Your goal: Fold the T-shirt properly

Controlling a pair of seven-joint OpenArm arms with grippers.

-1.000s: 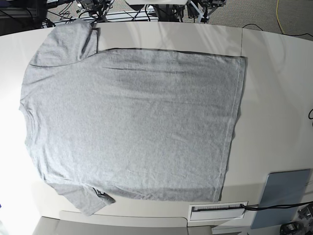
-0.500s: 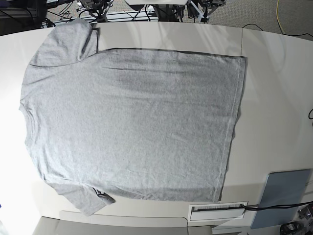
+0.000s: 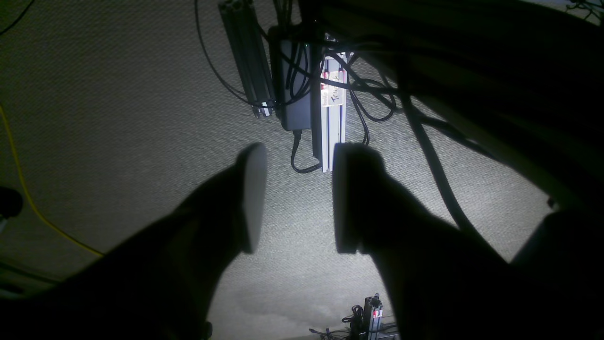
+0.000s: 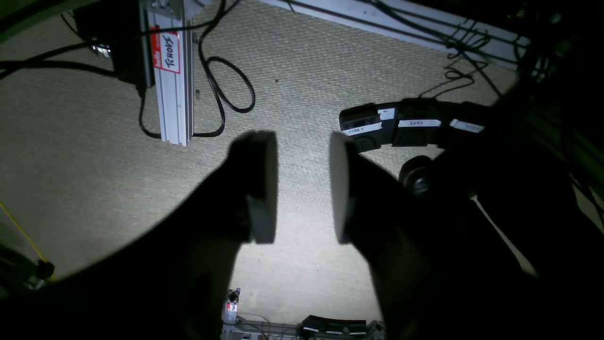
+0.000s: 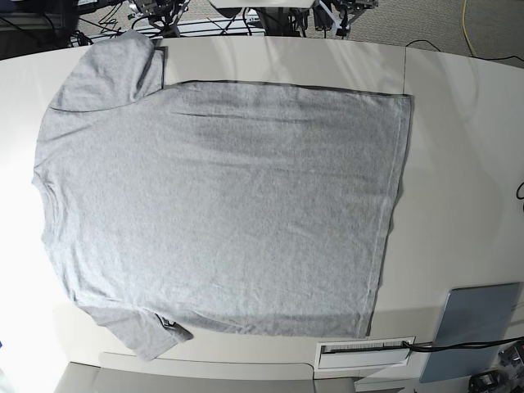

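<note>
The heather-grey T-shirt (image 5: 221, 205) lies spread flat on the white table (image 5: 458, 164), plain side up, collar to the left and hem to the right. One sleeve lies at the top left, the other at the bottom left. Both grippers show in part at the top edge of the base view. My left gripper (image 3: 295, 198) is open and empty, hanging over carpet at about table level. My right gripper (image 4: 302, 189) is also open and empty over carpet. The T-shirt does not show in either wrist view.
A grey-blue flat pad (image 5: 473, 327) lies at the table's bottom right, next to a white labelled strip (image 5: 364, 350). Aluminium rails (image 3: 328, 113) and cables (image 4: 222, 89) lie on the carpet under the grippers. Black labelled boxes (image 4: 396, 125) sit near the right gripper.
</note>
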